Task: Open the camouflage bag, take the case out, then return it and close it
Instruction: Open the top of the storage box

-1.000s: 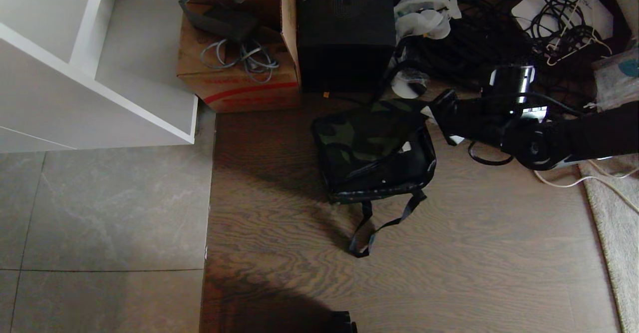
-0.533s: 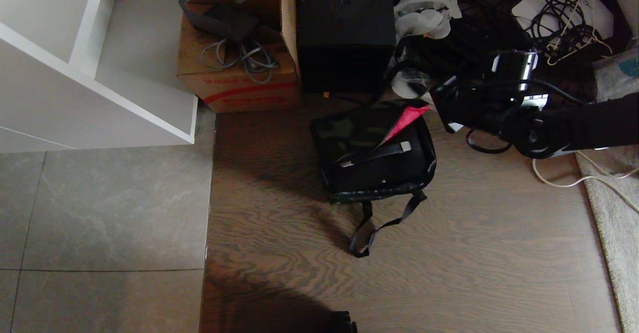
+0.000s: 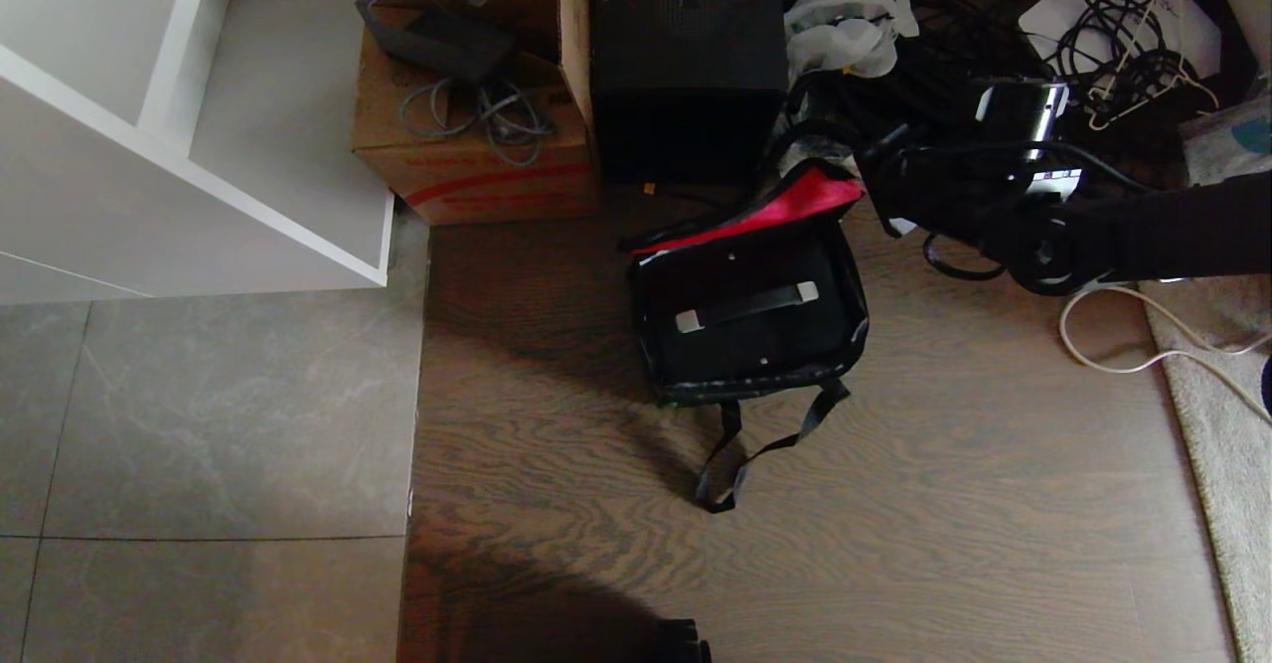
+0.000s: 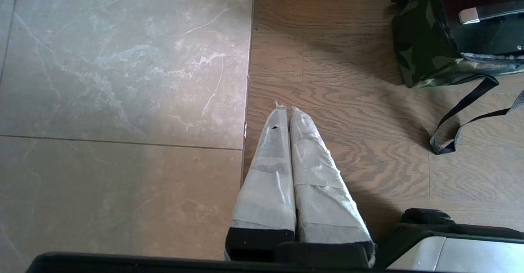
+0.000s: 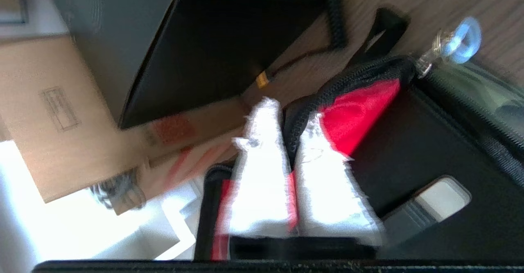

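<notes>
- the right end effector is clamped on the zipped edge of the bag's lid, one white-wrapped finger on each side of the black zip trim.
- in the head view the right end effector sits at the lid's far right corner, its black arm reaching in from the right.
- the lid stands raised on its far edge, red lining facing up and toward the robot.
- a pale blue ring on a silver zip pull hangs off the lid's corner, just beside the grip.
- the bag sits open on the wooden floor, near the middle of the head view.
- the case lies flat inside the bag, black, its silver-ended handle showing on top.
- the bag's black strap trails across the floor toward the robot.
- behind the bag stand a tall black box and, to its left, a cardboard box with cables on it.
- a heap of black cables lies behind the right arm, and white shelves stand at far left.
- the left end effector hangs over the seam between grey tile and wood, well apart from the bag, its wrapped fingers pressed together on nothing.
</notes>
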`<state>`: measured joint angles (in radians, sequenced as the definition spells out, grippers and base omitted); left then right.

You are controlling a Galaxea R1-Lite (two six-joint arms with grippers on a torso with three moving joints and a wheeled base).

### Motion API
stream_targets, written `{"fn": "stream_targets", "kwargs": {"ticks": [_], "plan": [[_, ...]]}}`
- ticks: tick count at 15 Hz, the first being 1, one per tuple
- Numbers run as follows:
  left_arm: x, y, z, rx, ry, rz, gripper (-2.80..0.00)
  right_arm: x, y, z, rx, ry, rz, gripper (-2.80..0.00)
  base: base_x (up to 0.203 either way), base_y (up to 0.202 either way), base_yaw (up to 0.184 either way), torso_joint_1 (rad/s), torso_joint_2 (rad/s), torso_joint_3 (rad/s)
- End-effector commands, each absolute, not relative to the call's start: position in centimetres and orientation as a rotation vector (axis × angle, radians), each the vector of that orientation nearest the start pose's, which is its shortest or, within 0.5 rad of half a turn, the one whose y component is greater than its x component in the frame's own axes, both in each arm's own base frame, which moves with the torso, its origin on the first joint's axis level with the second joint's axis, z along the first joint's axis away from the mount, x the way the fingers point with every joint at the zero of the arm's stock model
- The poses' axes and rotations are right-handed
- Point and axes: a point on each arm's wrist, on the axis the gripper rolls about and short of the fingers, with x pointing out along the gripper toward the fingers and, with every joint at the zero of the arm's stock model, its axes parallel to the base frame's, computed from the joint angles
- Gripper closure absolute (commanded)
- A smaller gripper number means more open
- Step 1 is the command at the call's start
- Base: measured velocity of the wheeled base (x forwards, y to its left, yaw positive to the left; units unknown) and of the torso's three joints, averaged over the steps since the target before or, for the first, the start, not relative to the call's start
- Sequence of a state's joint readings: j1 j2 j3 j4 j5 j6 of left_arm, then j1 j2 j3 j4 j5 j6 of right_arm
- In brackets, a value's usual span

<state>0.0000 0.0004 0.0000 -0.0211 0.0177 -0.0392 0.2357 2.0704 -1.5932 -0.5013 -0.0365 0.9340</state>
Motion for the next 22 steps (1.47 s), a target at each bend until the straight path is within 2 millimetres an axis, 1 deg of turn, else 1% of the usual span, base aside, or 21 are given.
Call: {"fn": "stream_targets", "kwargs": {"ticks": [1, 3, 6, 8, 10, 11, 15, 16, 18, 20, 22], "plan": [[-2.2, 0.0, 7.5, -0.04, -0.015, 0.018, 0.0, 43.0, 10.3, 24.8, 0.905, 0.057, 0.18, -2.8, 0.0, 0.0, 0.0, 0.0, 0.0, 0.0], [-2.2, 0.0, 7.5, -0.04, -0.013, 0.018, 0.0, 43.2, 10.3, 25.1, 0.899, 0.035, 0.187, -2.8, 0.0, 0.0, 0.0, 0.0, 0.0, 0.0], [-2.2, 0.0, 7.5, -0.04, -0.014, 0.018, 0.0, 43.7, 10.4, 26.0, 0.907, -0.03, 0.202, -2.8, 0.0, 0.0, 0.0, 0.0, 0.0, 0.0], [-2.2, 0.0, 7.5, -0.04, -0.013, 0.018, 0.0, 44.1, 10.5, 26.2, 0.909, -0.043, 0.207, -2.8, 0.0, 0.0, 0.0, 0.0, 0.0, 0.0], [-2.2, 0.0, 7.5, -0.04, -0.013, 0.018, 0.0, 44.2, 10.6, 25.9, 0.91, -0.048, 0.186, -2.8, 0.0, 0.0, 0.0, 0.0, 0.0, 0.0], [-2.2, 0.0, 7.5, -0.04, -0.013, 0.018, 0.0, 44.4, 10.9, 26.0, 0.913, -0.057, 0.184, -2.8, 0.0, 0.0, 0.0, 0.0, 0.0, 0.0], [-2.2, 0.0, 7.5, -0.04, -0.013, 0.018, 0.0, 45.3, 11.5, 26.4, 0.922, -0.114, 0.159, -2.8, 0.0, 0.0, 0.0, 0.0, 0.0, 0.0], [-2.2, 0.0, 7.5, -0.04, -0.013, 0.018, 0.0, 45.8, 11.6, 26.2, 0.919, -0.128, 0.142, -2.8, 0.0, 0.0, 0.0, 0.0, 0.0, 0.0], [-2.2, 0.0, 7.5, -0.04, -0.013, 0.018, 0.0, 46.4, 12.0, 25.7, 0.88, -0.145, 0.115, -2.8, 0.0, 0.0, 0.0, 0.0, 0.0, 0.0], [-2.2, 0.0, 7.5, -0.04, -0.013, 0.018, 0.0, 46.9, 12.4, 26.2, 0.852, -0.212, 0.109, -2.8, 0.0, 0.0, 0.0, 0.0, 0.0, 0.0], [-2.2, 0.0, 7.5, -0.04, -0.013, 0.018, 0.0, 47.1, 12.8, 25.5, 0.795, -0.243, 0.084, -2.8, 0.0, 0.0, 0.0, 0.0, 0.0, 0.0]]}}
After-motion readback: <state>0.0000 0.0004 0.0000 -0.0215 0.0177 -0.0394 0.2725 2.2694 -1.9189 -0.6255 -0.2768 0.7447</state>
